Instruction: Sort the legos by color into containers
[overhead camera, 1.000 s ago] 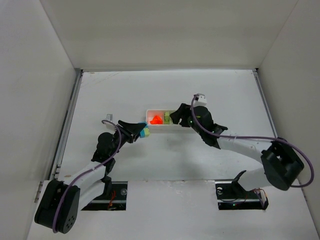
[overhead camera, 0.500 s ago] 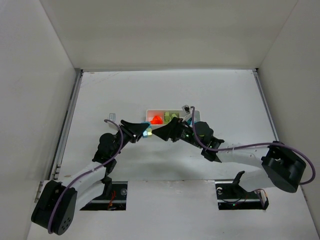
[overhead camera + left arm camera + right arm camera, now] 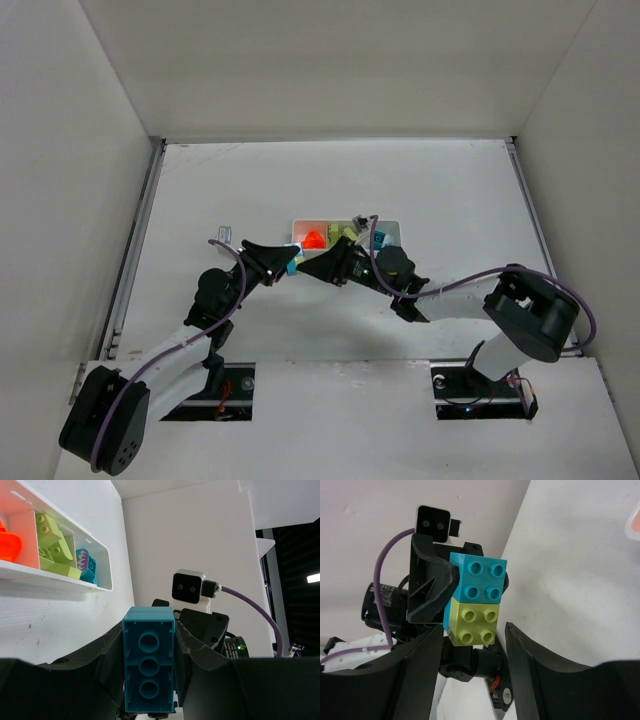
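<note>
My left gripper (image 3: 289, 262) is shut on a teal-blue lego (image 3: 149, 660) with a yellow-green lego (image 3: 472, 625) stuck to it, held just left of the white tray (image 3: 298, 226). In the right wrist view the teal part (image 3: 480, 580) sits above the yellow-green part. My right gripper (image 3: 472, 650) is open, its fingers (image 3: 422, 672) on either side of the yellow-green lego with a gap on each side. The tray (image 3: 50, 575) holds an orange-red lego (image 3: 313, 240), yellow-green legos (image 3: 52, 545) and a teal-blue lego (image 3: 87, 565), each colour in its own compartment.
The small grey object (image 3: 221, 234) left of the tray is the left arm's wrist camera. White walls close in the table on the left, right and far sides. The right arm (image 3: 440, 290) reaches across in front of the tray's right end.
My right gripper has left the tray and swung left, over to the legos in my left gripper. My left gripper has stayed almost still with the legos.
</note>
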